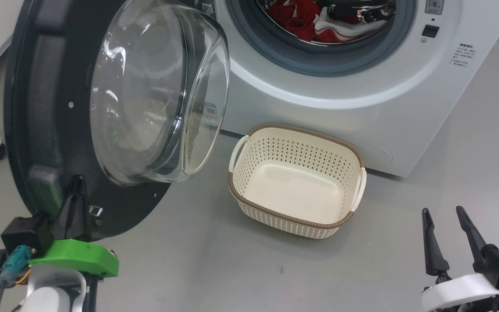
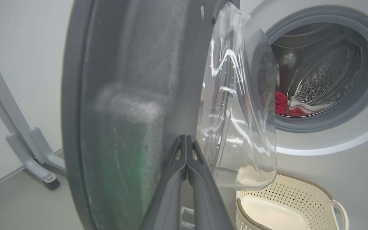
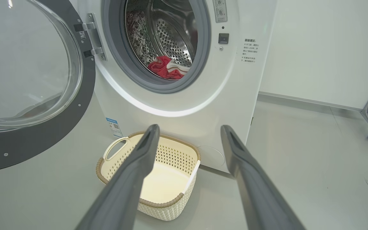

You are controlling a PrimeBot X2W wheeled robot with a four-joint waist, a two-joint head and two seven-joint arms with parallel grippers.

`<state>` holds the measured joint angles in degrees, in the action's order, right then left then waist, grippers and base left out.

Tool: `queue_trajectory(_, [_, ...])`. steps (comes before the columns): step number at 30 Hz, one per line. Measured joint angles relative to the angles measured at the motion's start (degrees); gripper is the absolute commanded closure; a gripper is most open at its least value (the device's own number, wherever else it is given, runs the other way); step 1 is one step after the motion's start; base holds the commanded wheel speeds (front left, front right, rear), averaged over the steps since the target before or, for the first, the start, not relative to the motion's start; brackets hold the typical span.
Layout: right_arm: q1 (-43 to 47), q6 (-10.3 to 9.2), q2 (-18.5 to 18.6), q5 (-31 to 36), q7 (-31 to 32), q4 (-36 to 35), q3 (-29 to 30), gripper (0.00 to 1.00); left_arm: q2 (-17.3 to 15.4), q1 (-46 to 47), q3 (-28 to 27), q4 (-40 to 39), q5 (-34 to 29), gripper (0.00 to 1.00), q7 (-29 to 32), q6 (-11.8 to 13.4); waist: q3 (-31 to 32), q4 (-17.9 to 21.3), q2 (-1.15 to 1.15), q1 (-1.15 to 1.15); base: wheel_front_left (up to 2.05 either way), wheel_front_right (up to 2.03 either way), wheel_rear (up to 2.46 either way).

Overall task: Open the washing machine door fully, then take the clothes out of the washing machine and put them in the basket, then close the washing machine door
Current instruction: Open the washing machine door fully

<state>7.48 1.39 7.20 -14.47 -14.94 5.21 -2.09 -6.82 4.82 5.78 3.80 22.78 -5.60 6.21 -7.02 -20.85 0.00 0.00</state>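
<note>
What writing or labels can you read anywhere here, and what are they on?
No text reads clearly enough to quote.
The printed notice, right of the washing machine opening: too small to read.
The blue label, low on its front: too blurred.

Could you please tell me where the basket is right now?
Head view, centre: the basket sits on the floor before the washing machine, right of the open door.

The left gripper (image 1: pixel 76 184) rises at the lower left of the head view, its two dark fingers (image 2: pixel 174 179) pressed tight together; the right gripper (image 1: pixel 443 213) sits at the lower right, fingers (image 3: pixel 133 172) spread wide, holding nothing
</note>
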Motion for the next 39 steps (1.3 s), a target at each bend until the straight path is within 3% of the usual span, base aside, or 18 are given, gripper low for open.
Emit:
queue_trajectory(25, [-2.32, 1.10, 2.38, 0.52, 0.00, -1.13, 0.21, 0.00, -4.01, 12.18, -8.86, 12.63, 1.41, 1.00, -1.60, 0.03, -5.32, -0.40, 0.00, 0.00, 0.00, 0.00, 0.00])
queue_trajectory(39, [-2.77, 1.51, 2.45, 0.53, 0.00, -1.05, 0.20, 0.00, -4.61, 15.39, -12.10, 18.29, 2.50, 1.00, -4.66, 0.04, -5.70, -0.05, 0.00, 0.00, 0.00, 0.00, 0.00])
